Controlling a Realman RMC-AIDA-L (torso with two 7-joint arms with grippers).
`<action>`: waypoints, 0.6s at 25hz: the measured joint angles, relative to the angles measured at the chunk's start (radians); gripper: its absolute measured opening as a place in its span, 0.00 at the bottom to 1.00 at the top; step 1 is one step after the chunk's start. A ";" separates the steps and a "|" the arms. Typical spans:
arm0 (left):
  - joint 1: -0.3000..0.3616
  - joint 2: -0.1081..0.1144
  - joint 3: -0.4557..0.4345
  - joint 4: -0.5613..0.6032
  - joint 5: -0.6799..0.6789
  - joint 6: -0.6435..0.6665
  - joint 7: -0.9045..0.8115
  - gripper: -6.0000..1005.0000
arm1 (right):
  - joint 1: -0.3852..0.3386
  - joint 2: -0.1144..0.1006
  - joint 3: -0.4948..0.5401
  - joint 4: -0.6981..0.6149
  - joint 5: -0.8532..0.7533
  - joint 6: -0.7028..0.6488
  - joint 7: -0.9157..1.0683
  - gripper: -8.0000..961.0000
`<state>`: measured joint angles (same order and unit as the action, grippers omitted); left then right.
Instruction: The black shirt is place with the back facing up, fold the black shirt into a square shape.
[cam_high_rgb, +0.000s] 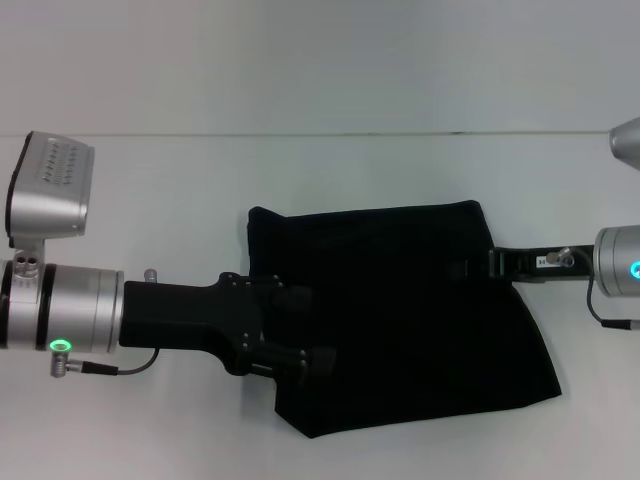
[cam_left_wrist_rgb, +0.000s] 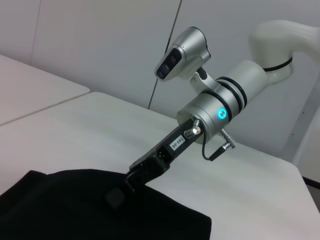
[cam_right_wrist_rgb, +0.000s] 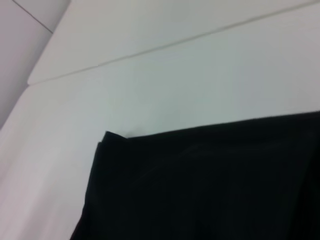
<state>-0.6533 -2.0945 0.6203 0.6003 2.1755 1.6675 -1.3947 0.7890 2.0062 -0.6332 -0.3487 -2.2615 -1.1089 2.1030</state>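
1. Shirt (cam_high_rgb: 400, 320): plain black, no pattern showing
2. Table (cam_high_rgb: 330, 170): plain white
3. Left gripper (cam_high_rgb: 305, 330): black, on a silver wrist with a green light ring
4. Right gripper (cam_high_rgb: 478, 268): black, on a silver wrist with a cyan light

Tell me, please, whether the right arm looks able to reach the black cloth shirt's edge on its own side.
Probably yes: the right gripper already meets that edge of the black cloth shirt, and nothing on the white table stands between.
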 joint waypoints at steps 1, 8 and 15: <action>0.000 0.000 0.000 0.000 -0.001 0.000 -0.003 0.93 | -0.002 0.000 0.000 -0.002 0.015 -0.006 -0.016 0.09; 0.005 -0.002 -0.007 0.001 -0.008 0.002 -0.013 0.93 | -0.022 -0.008 0.002 -0.042 0.097 -0.075 -0.085 0.08; 0.007 -0.002 -0.029 -0.001 -0.011 0.010 -0.016 0.93 | -0.034 -0.011 0.007 -0.106 0.105 -0.136 -0.093 0.08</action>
<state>-0.6459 -2.0969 0.5911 0.5993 2.1645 1.6771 -1.4112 0.7547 1.9950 -0.6261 -0.4548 -2.1567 -1.2446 2.0104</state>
